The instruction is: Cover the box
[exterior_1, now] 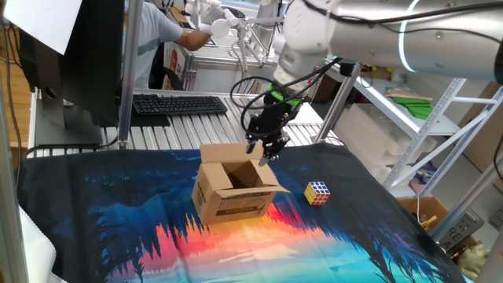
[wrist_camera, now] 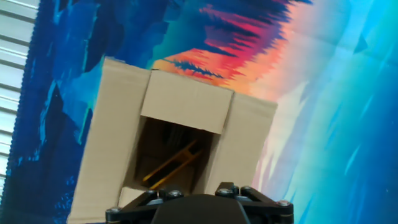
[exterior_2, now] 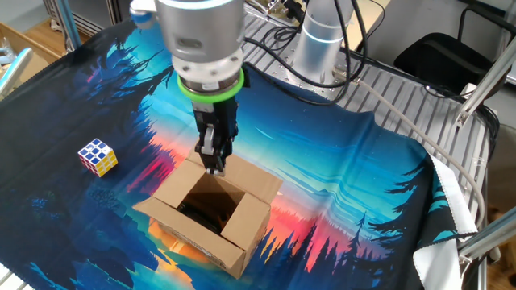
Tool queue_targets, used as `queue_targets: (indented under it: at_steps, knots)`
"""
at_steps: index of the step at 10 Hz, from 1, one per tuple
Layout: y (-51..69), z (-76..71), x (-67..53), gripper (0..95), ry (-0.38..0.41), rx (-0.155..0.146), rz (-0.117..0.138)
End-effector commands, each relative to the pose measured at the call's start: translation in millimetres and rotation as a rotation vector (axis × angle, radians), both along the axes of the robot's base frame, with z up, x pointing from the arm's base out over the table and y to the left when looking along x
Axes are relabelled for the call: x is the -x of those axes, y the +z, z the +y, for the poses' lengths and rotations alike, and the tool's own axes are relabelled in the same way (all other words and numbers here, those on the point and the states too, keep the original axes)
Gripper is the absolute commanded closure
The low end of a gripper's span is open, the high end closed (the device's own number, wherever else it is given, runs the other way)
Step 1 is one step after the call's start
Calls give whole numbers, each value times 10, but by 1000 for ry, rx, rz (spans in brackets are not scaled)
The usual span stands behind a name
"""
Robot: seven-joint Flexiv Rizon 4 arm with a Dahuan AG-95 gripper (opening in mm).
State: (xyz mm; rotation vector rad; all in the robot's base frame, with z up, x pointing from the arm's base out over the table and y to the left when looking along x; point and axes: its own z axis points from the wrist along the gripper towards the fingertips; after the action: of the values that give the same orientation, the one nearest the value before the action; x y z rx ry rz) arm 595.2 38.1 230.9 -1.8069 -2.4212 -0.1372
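1. While the box (exterior_1: 233, 191) sits open near the middle of the printed cloth (exterior_1: 118, 228), two of its flaps are spread outward, two are folded inward, and its dark inside shows.
2. In the hand view, a yellowish object (wrist_camera: 171, 165) lies inside the box (wrist_camera: 180, 130); I cannot tell what it is.
3. Dark printed text marks the box's near side in one fixed view.
4. My gripper (exterior_1: 269, 149) hangs just above the box's far right flap; in the other fixed view my gripper (exterior_2: 213, 158) points down at the far edge of the box (exterior_2: 211, 211).
5. My fingers are about half open with nothing between them.
6. The Rubik's cube (exterior_1: 317, 192) rests on the cloth to the right of the box, apart from it.
7. Beyond the cloth, a black keyboard (exterior_1: 179, 104) lies on the slatted table (exterior_1: 212, 126).
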Motion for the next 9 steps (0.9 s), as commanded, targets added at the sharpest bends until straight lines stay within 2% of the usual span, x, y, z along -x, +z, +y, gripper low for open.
queue_targets:
  at_steps: [1, 3, 4, 5, 6, 8, 9]
  knots:
    - [-4, 0, -13, 380, 85, 39, 1]
    - [-4, 0, -13, 380, 105, 65, 2]
    - [-4, 0, -13, 570, 116, 103, 9]
    - [-4, 0, -13, 570, 85, 119, 10]
    - [-4, 0, -13, 380, -79, 117, 1]
    - [-4, 0, -13, 380, -202, 110, -5]
    - [-4, 0, -13, 380, -268, 116, -9]
